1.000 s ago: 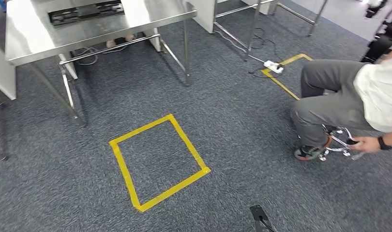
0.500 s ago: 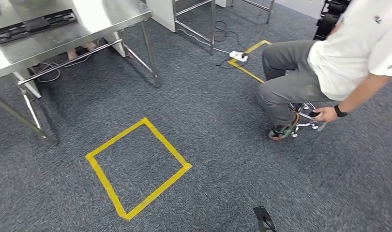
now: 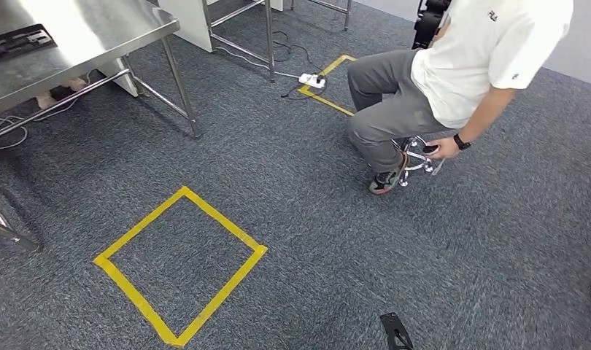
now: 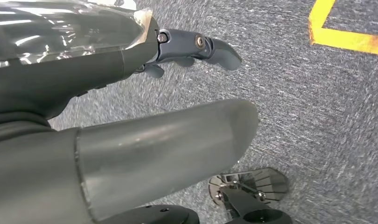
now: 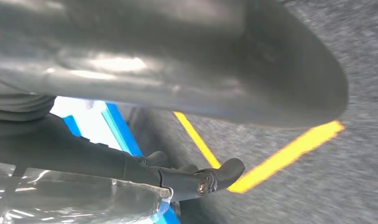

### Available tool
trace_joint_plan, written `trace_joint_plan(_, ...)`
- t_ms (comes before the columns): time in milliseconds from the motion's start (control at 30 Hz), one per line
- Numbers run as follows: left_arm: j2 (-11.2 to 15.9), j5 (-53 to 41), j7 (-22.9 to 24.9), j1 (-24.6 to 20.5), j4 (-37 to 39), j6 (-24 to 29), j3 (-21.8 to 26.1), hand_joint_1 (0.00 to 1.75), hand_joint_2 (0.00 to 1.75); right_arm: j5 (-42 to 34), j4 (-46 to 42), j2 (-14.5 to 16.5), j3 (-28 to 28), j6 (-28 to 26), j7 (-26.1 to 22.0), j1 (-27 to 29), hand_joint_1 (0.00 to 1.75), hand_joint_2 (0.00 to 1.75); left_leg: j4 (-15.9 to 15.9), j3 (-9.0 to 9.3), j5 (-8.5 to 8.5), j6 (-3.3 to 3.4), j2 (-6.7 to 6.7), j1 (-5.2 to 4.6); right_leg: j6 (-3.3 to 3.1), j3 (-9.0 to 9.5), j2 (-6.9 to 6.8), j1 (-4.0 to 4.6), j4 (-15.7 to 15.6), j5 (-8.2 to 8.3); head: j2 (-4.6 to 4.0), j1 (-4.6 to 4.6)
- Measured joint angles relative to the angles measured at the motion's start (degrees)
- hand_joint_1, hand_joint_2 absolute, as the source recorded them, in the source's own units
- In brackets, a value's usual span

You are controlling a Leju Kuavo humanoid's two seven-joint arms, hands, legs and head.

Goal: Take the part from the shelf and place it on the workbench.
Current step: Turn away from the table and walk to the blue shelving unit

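Evidently the robot is turning: from the head view the whole scene has slid leftward against the two earlier pictures, so the camera has swung right and nothing on the floor has moved itself. The steel table [image 3: 95, 29] now sits at the far left edge with a dark flat item [image 3: 15, 40] on its top, the yellow tape square [image 3: 223, 219] lies near left on the grey carpet [image 3: 314, 240], and a seated person [image 3: 482, 51] on a wheeled stool [image 3: 420, 157] has come to the far right of centre, with a power strip [image 3: 312, 79] and a second tape outline [image 3: 325, 102] beyond. I judge this a travelling step, hands not yet on the part; which thing is the part, and where the shelf stands, I cannot tell. Open carpet spreads near and to the right, while the table legs at left and the stool at far right are the edges to keep off. From the left wrist view the left hand [image 4: 108, 93] hangs over carpet with its fingers [image 4: 210, 46] spread away from the thumb and nothing between them, a strip of tape [image 4: 346, 39] beyond. From the right wrist view, blurred, the right hand [image 5: 145, 74] looks likewise unclenched and empty, its fingers [image 5: 215, 175] apart from the thumb above more yellow tape [image 5: 280, 156], and something blue and white past it that I cannot name
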Motion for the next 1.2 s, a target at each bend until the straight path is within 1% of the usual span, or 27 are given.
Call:
trace_joint_plan(33,0.0,0.0,0.0,0.0,0.0,0.0,0.0,0.0,0.0,0.0,0.0,0.0,0.0,0.0,0.0,0.1,0.0,0.0,0.0,-0.21,0.05,0.06,0.85,-0.13,0.16,-0.48,-0.1,0.0,1.7,-0.5,0.0,0.04)
trace_joint_plan(67,0.0,0.0,0.0,0.0,0.0,0.0,0.0,0.0,0.0,0.0,0.0,0.0,0.0,0.0,0.0,0.2,0.0,0.0,0.1,-0.33,0.07,0.09,1.64,-0.23,0.46,0.29,-0.24,0.04,1.1,-0.16,0.0,0.12)
trace_joint_plan(100,0.0,0.0,0.0,0.0,0.0,0.0,0.0,0.0,0.0,0.0,0.0,-0.1,0.0,0.0,0.0,0.2,0.0,0.0,0.1,-0.34,0.03,0.04,2.38,-0.31,0.81,2.27,-0.63,0.12,-1.8,0.92,0.0,0.14)
trace_joint_plan(133,0.0,0.0,0.0,0.0,0.0,0.0,0.0,0.0,0.0,0.0,0.0,-0.1,0.0,0.0,0.0,0.2,0.0,0.0,0.2,-0.25,-0.09,-0.09,3.12,-0.4,1.02,4.96,-1.78,0.26,-6.1,2.24,0.0,0.15)
trace_joint_plan(200,-0.1,0.0,0.0,-0.1,0.0,0.0,0.0,0.0,0.0,0.0,0.0,-0.2,0.1,0.0,0.0,0.1,0.0,0.0,0.5,-0.18,-0.43,-0.5,4.39,-0.82,0.61,9.18,-4.34,0.93,-13.0,3.95,0.0,0.13)
trace_joint_plan(233,-0.1,0.0,-0.1,-0.1,0.0,0.0,0.0,0.0,0.0,0.0,0.0,-0.2,0.1,0.0,0.0,0.0,0.0,0.0,0.6,-0.17,-0.55,-0.67,4.95,-1.03,0.2,9.98,-5.05,1.18,-14.6,4.19,0.0,0.09)
trace_joint_plan(267,-0.1,0.0,-0.4,-0.2,0.0,0.0,0.0,0.0,0.0,0.0,0.0,-0.2,0.1,0.0,0.0,0.1,0.0,0.0,0.6,-0.18,-0.6,-0.78,5.45,-1.19,-0.16,10.04,-4.86,1.42,-14.8,4.18,0.0,0.06)
trace_joint_plan(300,-0.1,0.1,-1.1,-0.2,0.0,0.0,0.0,0.0,0.0,-0.1,0.0,-0.3,0.1,0.0,-0.1,0.2,0.0,0.0,0.6,-0.13,-0.66,-0.89,5.91,-1.2,-0.43,9.92,-4.14,1.19,-14.9,4.33,0.0,0.02)
trace_joint_plan(333,-0.1,0.2,-2.1,-0.3,0.0,0.2,0.0,0.0,0.0,-0.3,0.0,-0.3,0.1,0.0,-0.3,0.3,0.0,0.0,0.8,-0.12,-1.01,-1.14,5.69,-1.11,-0.65,9.95,-3.52,0.95,-15.1,4.44,0.0,0.01)
trace_joint_plan(400,-0.1,0.3,-4.9,-0.2,0.0,1.2,0.0,0.0,0.0,-0.8,0.0,-0.4,0.1,0.0,-0.8,0.3,0.0,0.0,3.6,-1.19,-3.3,-1.89,3.01,-0.67,-1.31,10.0,-2.26,0.38,-15.4,4.78,0.0,-0.08)
trace_joint_plan(467,-0.1,0.2,-6.9,-0.1,0.0,2.5,0.0,0.0,0.0,-1.2,0.0,-0.4,0.1,0.0,-1.3,0.2,0.0,0.0,10.6,-4.24,-7.17,-2.58,-0.11,-0.14,-1.81,9.83,-0.97,0.28,-15.5,5.04,0.0,-0.17)
trace_joint_plan(500,-0.1,0.2,-7.4,0.0,0.0,3.0,0.0,0.0,0.0,-1.4,0.0,-0.4,0.1,0.0,-1.5,0.3,0.0,0.0,14.2,-5.98,-8.61,-2.81,-0.66,0.07,-1.94,9.72,-0.25,0.28,-15.5,5.12,0.0,-0.17)
trace_joint_plan(533,-0.1,0.2,-7.9,0.1,0.0,3.3,0.0,0.0,0.0,-1.5,0.0,-0.3,0.1,0.0,-1.5,0.4,0.0,0.0,16.5,-7.16,-9.03,-2.97,-0.84,0.28,-2.02,9.66,0.53,0.28,-15.5,5.18,0.0,-0.17)
trace_joint_plan(567,-0.1,0.3,-8.5,0.2,0.0,3.4,0.0,0.0,0.0,-1.5,0.0,-0.4,0.1,0.0,-1.6,0.5,0.0,0.0,16.8,-7.44,-8.24,-3.06,-0.93,0.5,-2.05,9.67,1.33,0.27,-15.5,5.22,0.0,-0.17)
trace_joint_plan(633,-0.1,0.5,-9.7,0.3,0.0,3.4,0.0,0.0,0.0,-1.7,0.0,-0.4,0.1,0.0,-1.6,0.6,0.0,0.0,11.2,-5.2,-3.81,-3.06,-1.91,0.97,-2.02,9.87,3.0,0.19,-15.5,5.26,0.0,-0.17)
trace_joint_plan(700,0.0,0.7,-10.4,0.4,0.1,3.4,0.0,0.0,0.0,-1.9,0.0,-0.3,0.1,0.0,-1.6,0.5,0.0,0.0,4.6,-2.37,-0.15,-2.88,-4.97,1.34,-1.73,9.77,4.49,0.13,-15.4,5.4,0.0,-0.1)
trace_joint_plan(733,0.0,0.8,-10.5,0.5,0.1,3.4,0.0,0.0,0.0,-2.0,0.0,-0.3,0.1,0.0,-1.6,0.4,0.0,0.0,2.9,-1.72,0.53,-2.78,-6.07,1.35,-1.41,9.51,5.18,0.05,-15.3,5.54,0.0,-0.2)
trace_joint_plan(767,0.0,0.8,-10.6,0.6,0.1,3.6,0.0,0.0,0.0,-2.1,0.0,-0.3,0.1,-0.1,-1.6,0.5,0.0,0.0,2.3,-1.54,0.53,-2.66,-6.45,1.26,-0.98,9.15,5.83,-0.05,-15.3,5.75,0.0,-0.3)
trace_joint_plan(800,0.0,0.8,-10.6,0.6,0.1,3.7,0.0,0.0,0.0,-2.2,0.0,-0.3,0.1,-0.1,-1.6,0.6,0.0,0.0,1.9,-1.43,0.5,-2.53,-5.75,1.11,-0.49,8.8,6.52,-0.07,-15.5,6.01,0.0,-0.42)
trace_joint_plan(833,0.0,0.9,-10.6,0.5,0.1,3.9,0.0,0.0,0.0,-2.3,0.0,-0.4,0.1,-0.1,-1.6,0.8,0.0,0.0,1.2,-1.19,0.51,-2.26,-4.88,1.1,-0.11,8.44,6.53,-0.06,-15.5,6.1,0.0,-0.47)
trace_joint_plan(900,-0.1,1.0,-10.6,0.6,0.1,4.0,0.0,0.0,0.0,-2.5,0.0,-0.5,0.1,-0.1,-1.6,1.0,0.0,0.0,-0.2,-0.58,0.76,-1.45,-3.19,1.07,0.05,6.94,3.94,0.28,-13.5,4.96,0.0,-0.16)
trace_joint_plan(967,-0.1,0.9,-10.7,0.8,0.1,4.0,0.0,0.0,0.0,-2.6,0.0,-0.6,0.1,-0.1,-1.6,0.9,0.0,0.0,-0.8,-0.46,0.98,-0.79,-1.44,0.86,-0.37,3.6,0.72,0.45,-6.7,1.82,0.0,0.2)
trace_joint_plan(1033,-0.1,0.8,-10.6,0.9,0.1,3.9,0.0,0.0,0.0,-2.8,0.0,-0.6,0.1,-0.1,-1.7,1.1,0.0,0.0,-0.8,-0.64,1.0,-0.66,0.32,0.68,-0.32,0.62,0.01,0.45,0.1,-0.64,0.0,0.39)
trace_joint_plan(1067,-0.1,0.7,-10.5,0.9,0.1,3.9,0.0,0.0,0.0,-2.8,0.0,-0.6,0.1,-0.1,-1.8,1.3,0.0,0.0,-0.8,-0.68,1.0,-0.66,1.11,0.63,-0.01,0.55,-0.11,0.45,1.0,-0.77,0.0,0.43)
trace_joint_plan(1100,-0.1,0.7,-10.3,0.9,0.1,3.8,0.0,0.0,0.0,-2.9,0.0,-0.6,0.1,-0.1,-1.8,1.4,0.0,0.0,-0.7,-0.68,0.98,-0.69,1.88,0.61,0.43,1.71,-0.37,0.44,-0.6,-0.05,0.0,0.46)
trace_joint_plan(1133,-0.1,0.7,-9.9,0.9,0.1,3.6,0.0,0.0,0.0,-2.9,0.0,-0.7,0.1,-0.1,-1.9,1.5,0.0,0.0,-0.7,-0.62,0.93,-0.76,2.62,0.61,0.87,3.94,-1.05,0.43,-4.3,1.26,0.0,0.48)
trace_joint_plan(1200,-0.1,0.5,-8.8,0.8,0.1,3.1,0.0,0.0,0.0,-2.9,0.0,-0.7,0.1,-0.1,-1.9,1.3,0.0,0.0,-0.6,-0.6,0.73,-1.13,3.99,0.36,1.15,8.72,-3.66,0.71,-12.6,3.69,0.0,0.51)
